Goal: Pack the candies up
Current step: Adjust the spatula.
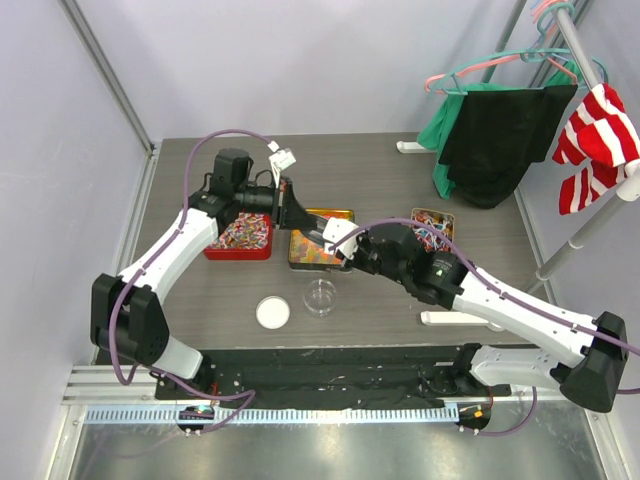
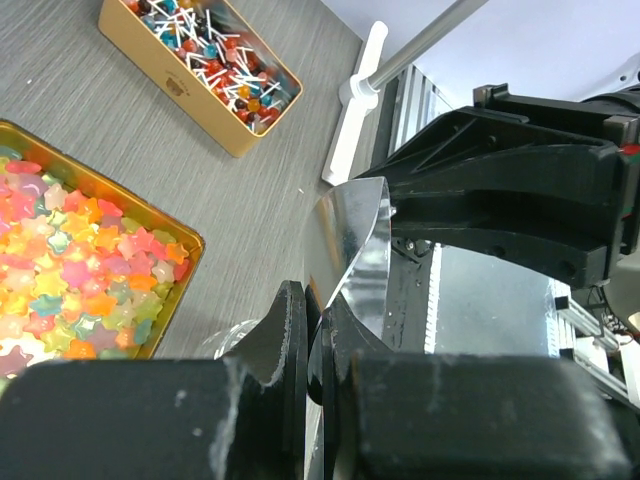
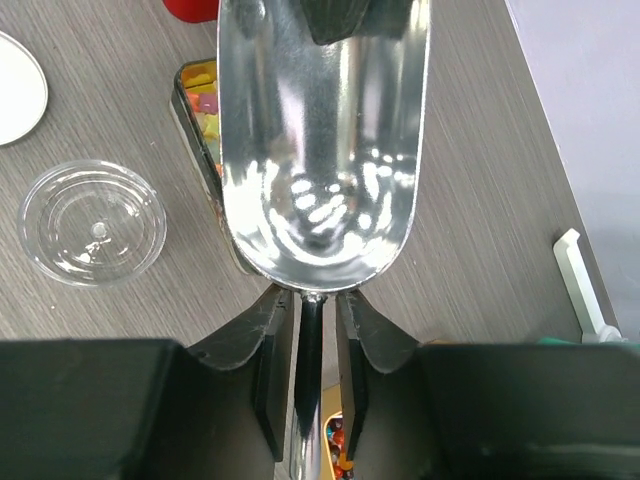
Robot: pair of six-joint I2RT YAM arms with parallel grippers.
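Holding star candies (image 2: 70, 260): gold tin (image 1: 338, 214); 2nd tin (image 2: 180, 86) w/ lollipops (image 2: 215, 60).

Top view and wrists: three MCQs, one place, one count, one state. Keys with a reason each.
1. Where is the clear cup?
A. on the table, beside the white lid
B. hanging on the clothes rack
C. upside down on the lid

2. How many tins hold candies?
A. one
B. three
C. five

3. The metal scoop is:
A. empty
B. heaped with candies
C. lying unheld on the table

Key:
1 A, cup and lid sit side by side in the top view.
2 B, one red tin and two gold tins.
3 A, its bowl shows bare metal in the right wrist view.
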